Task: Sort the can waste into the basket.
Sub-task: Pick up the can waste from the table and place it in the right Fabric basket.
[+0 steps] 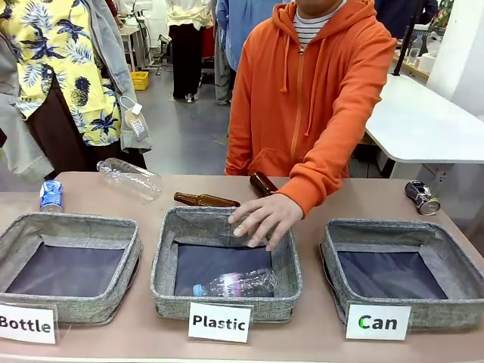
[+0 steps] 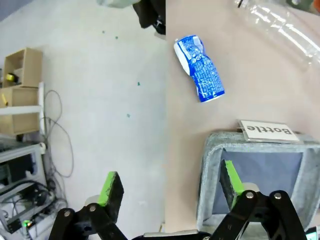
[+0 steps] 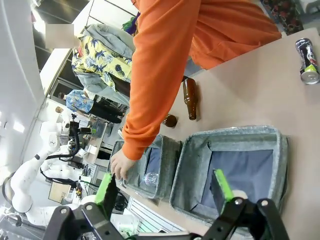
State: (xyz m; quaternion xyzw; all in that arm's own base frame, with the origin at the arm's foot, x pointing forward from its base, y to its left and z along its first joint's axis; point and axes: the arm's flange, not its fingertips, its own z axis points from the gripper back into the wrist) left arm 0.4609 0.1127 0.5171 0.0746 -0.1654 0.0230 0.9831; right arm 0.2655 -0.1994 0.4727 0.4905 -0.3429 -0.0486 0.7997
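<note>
Across the table point(image 1: 363, 204), we see a person in an orange hoodie point(image 1: 318, 83) stretching a hand point(image 1: 265, 217) over the far rim of the "Plastic" basket point(image 1: 162, 265). It is the middle of three grey baskets, and a clear plastic bottle point(image 1: 236, 284) lies on its dark lining. The "Can" basket point(image 1: 333, 261) sits at the robot's right, its lining in plain view and its white card point(image 1: 377, 322) propped in front.

Both cans lie on the tabletop outside it. The blue can point(image 1: 51, 195) sits well apart at the far left, behind the "Bottle" basket point(image 1: 132, 261). The dented silver-and-black can point(image 1: 422, 197) rests on its side near the far right edge, just beyond the "Can" basket. Two brown glass bottles point(image 1: 206, 200) lie behind the middle basket, and a second clear bottle point(image 1: 130, 178) lies toward the far left.

We find the left gripper point(image 2: 171, 180) spread wide and holding nothing. One green pad hangs over the floor past the table edge, the other over a corner of the "Bottle" basket, with the blue can farther ahead. The right gripper point(image 3: 163, 184) is likewise spread wide and empty, short of the "Can" basket.
</note>
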